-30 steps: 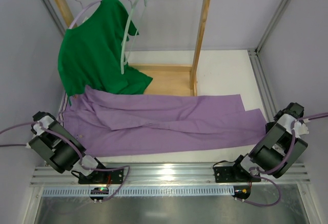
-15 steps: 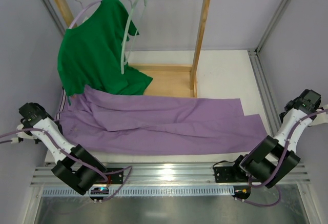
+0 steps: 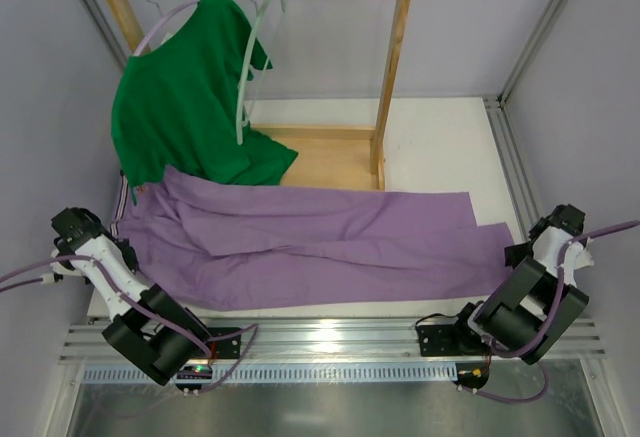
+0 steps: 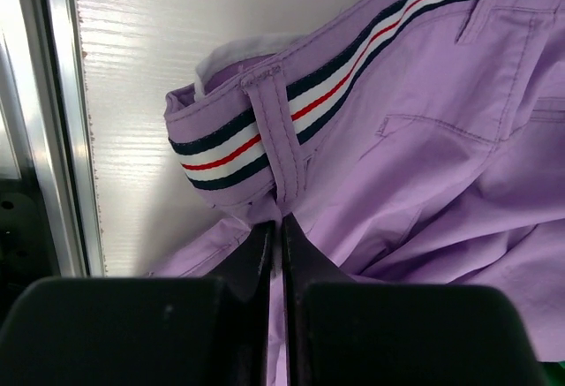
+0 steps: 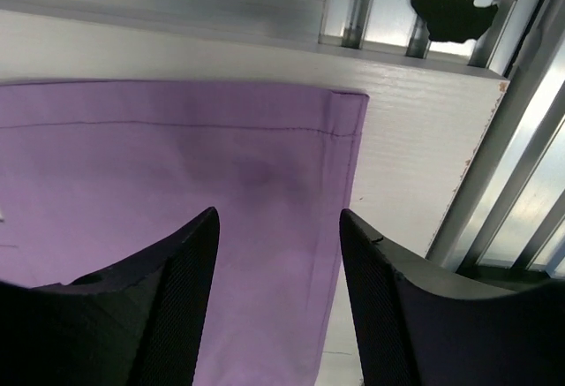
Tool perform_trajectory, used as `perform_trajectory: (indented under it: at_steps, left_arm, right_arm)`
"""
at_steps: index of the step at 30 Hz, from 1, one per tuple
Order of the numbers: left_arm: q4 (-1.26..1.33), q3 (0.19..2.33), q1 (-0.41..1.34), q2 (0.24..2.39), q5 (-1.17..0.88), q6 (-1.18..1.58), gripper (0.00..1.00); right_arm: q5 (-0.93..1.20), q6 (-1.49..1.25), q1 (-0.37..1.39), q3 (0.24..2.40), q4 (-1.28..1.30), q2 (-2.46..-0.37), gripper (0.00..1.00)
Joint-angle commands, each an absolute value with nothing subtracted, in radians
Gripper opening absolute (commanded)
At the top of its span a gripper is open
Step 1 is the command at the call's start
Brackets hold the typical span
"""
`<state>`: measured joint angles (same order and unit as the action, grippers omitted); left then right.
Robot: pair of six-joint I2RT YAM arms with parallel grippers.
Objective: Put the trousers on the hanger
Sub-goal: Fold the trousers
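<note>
The lilac trousers (image 3: 320,242) lie flat across the white table, waist at the left and leg ends at the right. Their striped waistband (image 4: 265,130) fills the left wrist view. My left gripper (image 3: 105,242) is shut, its tips (image 4: 275,224) down at the fabric just below a belt loop, and a fold of the trousers is pinched between them. At the right leg end my right gripper (image 3: 525,250) stands open, and the hem corner (image 5: 340,117) of the trousers lies beyond its tips (image 5: 278,227). The pale grey-green hanger (image 3: 243,77) hangs bare on the wooden rack.
The wooden rack (image 3: 395,67) stands at the back of the table, its base board behind the trousers. A dark green shirt (image 3: 180,107) on a lavender hanger drapes down onto the trousers' upper left. Aluminium rails (image 5: 494,183) run along the table's side edges.
My left arm has risen, still shut. My right arm has moved sideways near the leg end, and its jaws have opened.
</note>
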<state>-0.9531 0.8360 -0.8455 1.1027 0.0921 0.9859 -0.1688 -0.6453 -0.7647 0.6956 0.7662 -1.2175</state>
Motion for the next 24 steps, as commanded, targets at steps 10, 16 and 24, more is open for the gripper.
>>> perform_trajectory:
  at_steps: [10,16,24]
  left_arm:
    - [-0.907,0.862,-0.822,1.089,0.067,0.994,0.00]
    - [-0.910,0.891,-0.802,1.083,0.067,1.011,0.00]
    - [-0.917,0.908,-0.769,1.057,0.112,1.012,0.00]
  right_arm:
    - [-0.285,-0.698,-0.764,0.647,0.651,-1.292,0.63]
    - [-0.360,-0.730,-0.758,0.603,0.581,-1.339,0.61]
    - [-0.370,-0.721,-0.756,0.612,0.584,-1.327,0.04]
